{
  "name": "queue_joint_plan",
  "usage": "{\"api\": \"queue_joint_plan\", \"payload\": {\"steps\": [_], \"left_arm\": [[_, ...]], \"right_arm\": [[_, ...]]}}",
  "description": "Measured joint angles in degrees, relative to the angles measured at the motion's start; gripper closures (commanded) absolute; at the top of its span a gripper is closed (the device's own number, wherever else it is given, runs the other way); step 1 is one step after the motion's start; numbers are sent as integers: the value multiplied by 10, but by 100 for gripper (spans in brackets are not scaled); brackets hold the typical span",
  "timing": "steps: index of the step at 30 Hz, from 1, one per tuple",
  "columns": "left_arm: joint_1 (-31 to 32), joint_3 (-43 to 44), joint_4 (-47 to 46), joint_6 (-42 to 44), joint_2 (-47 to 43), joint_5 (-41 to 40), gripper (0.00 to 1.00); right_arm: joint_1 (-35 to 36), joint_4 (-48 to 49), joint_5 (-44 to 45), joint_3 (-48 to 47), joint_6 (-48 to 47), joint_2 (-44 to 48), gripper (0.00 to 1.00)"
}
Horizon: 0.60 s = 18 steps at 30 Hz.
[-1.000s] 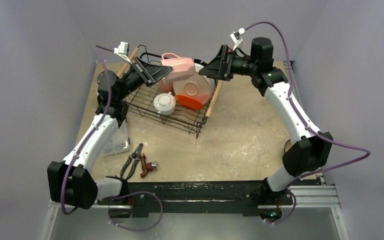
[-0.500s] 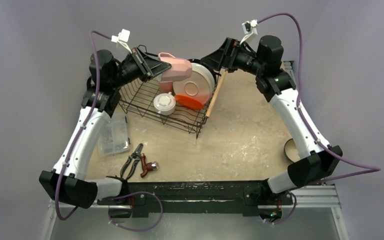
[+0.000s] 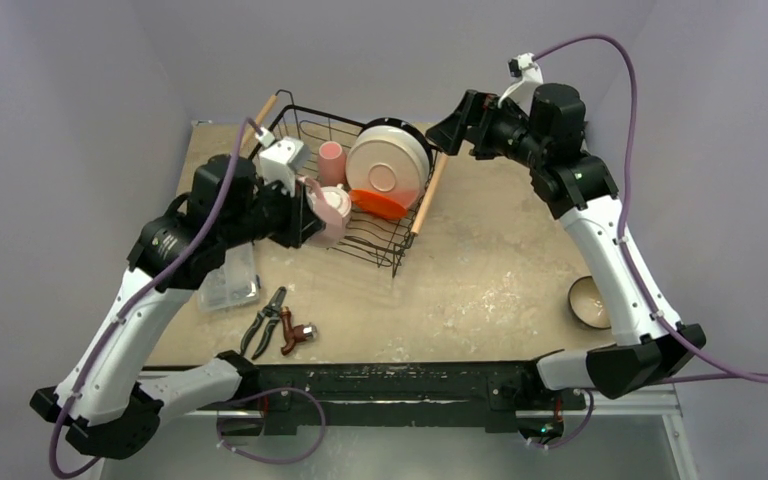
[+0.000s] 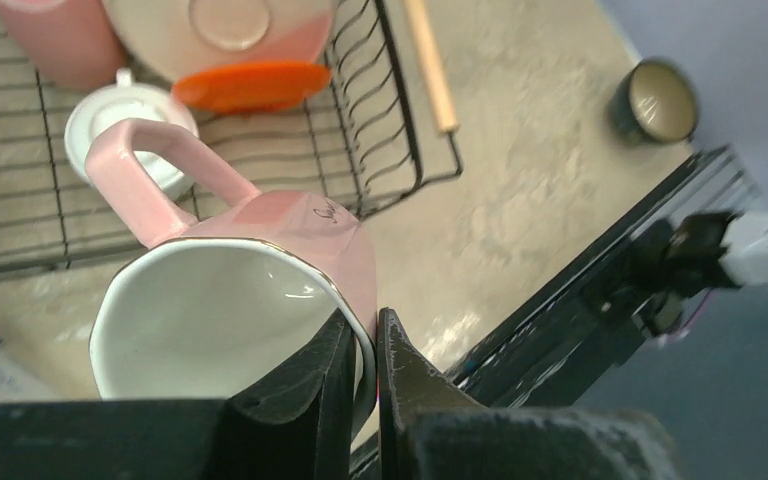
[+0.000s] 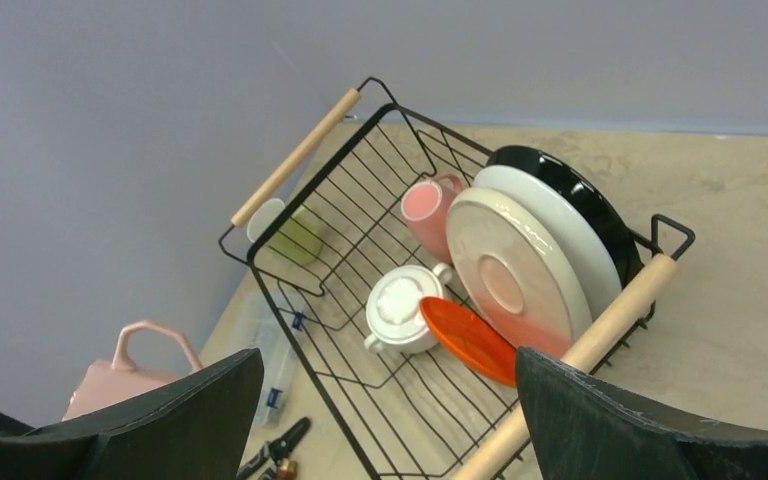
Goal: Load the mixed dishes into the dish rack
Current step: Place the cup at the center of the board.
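Observation:
My left gripper (image 3: 308, 215) is shut on the rim of a large pink mug (image 4: 260, 260), one finger inside and one outside. It holds the mug tilted above the near left side of the dish rack (image 3: 380, 245). The rack holds a cream plate (image 5: 515, 275), a black plate (image 5: 585, 200), a red plate (image 5: 470, 340), a white two-handled pot (image 5: 407, 310) and a smaller pink mug (image 5: 428, 210). A yellow-green mug (image 5: 295, 235) sits at the rack's near left corner. A small dark bowl (image 3: 590, 300) sits on the table at the right. My right gripper (image 3: 450, 125) is open and empty above the rack's right handle (image 3: 425, 195).
A clear plastic box (image 3: 230, 280) lies left of the rack. Pliers (image 3: 265, 320) and a red-handled tool (image 3: 298, 332) lie on the table in front of it. Purple walls close in the back and both sides.
My left gripper has carried the large pink mug from above the rack's back down and toward the near left side. My right gripper has drawn back to the right.

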<state>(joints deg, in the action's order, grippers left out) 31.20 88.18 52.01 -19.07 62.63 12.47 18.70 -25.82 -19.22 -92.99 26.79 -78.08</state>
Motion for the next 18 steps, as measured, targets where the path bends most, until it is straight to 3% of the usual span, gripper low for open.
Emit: {"api": "queue_joint_plan", "payload": {"steps": [9,14,18], "left_arm": [[130,-177,86,75,-92,-107,100],[253,-217,64,93,-17,-177,100],[297,-233,23,112,30,-202,100]], "right_arm": [[17,-36,1,25,-19,26,1],[23,-44,1,35,-22,46,1],[23,-59,3,35,-30,52,1]]}}
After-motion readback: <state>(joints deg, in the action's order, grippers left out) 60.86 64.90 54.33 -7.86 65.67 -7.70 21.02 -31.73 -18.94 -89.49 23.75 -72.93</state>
